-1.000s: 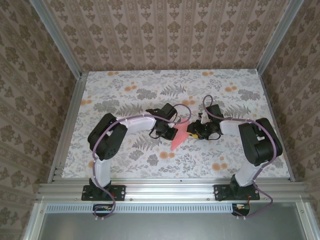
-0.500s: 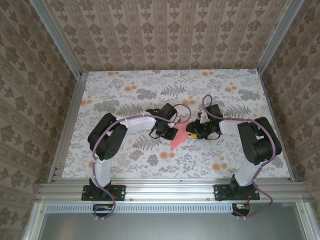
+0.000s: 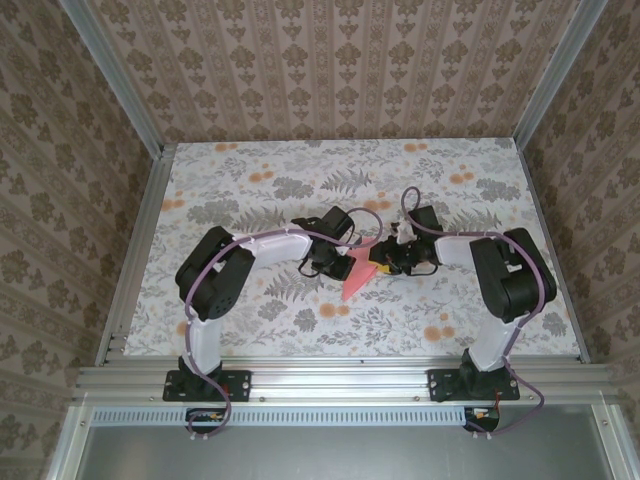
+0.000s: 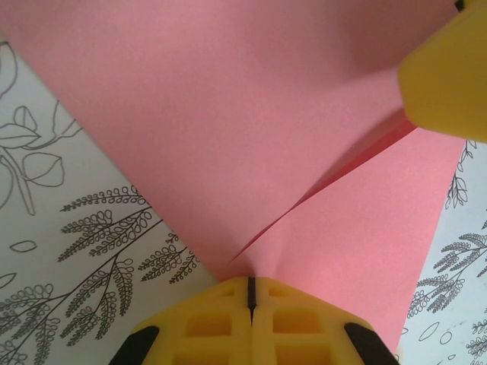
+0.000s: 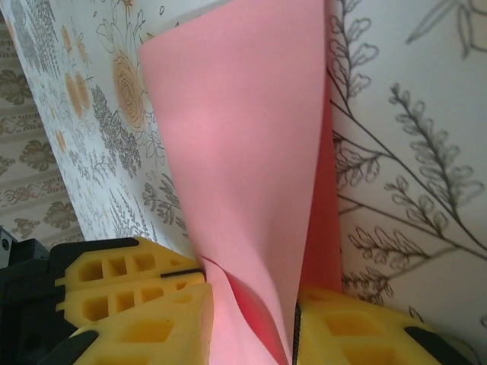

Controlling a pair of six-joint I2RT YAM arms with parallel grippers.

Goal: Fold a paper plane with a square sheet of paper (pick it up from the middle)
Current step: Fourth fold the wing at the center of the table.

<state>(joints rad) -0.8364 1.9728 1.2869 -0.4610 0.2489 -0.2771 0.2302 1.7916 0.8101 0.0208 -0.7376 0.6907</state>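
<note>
Left gripper (image 4: 249, 293), bottom centre of frame, is clenched on the paper plane (image 4: 228, 114). Right gripper (image 5: 251, 312) straddles it; it is not clamped yet.

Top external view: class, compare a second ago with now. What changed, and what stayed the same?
The right claw edged slightly left, toward the pink paper, with its jaws on either side of the paper's fold. The left claw stayed shut on the paper, which kept its place.

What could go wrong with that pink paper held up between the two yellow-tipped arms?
The left fingers are clamped on the partly folded salmon-pink paper sheet while the right fingers straddle its loose, bowed flap: closing there may set a crooked crease. Pulling apart could tear it.
</note>
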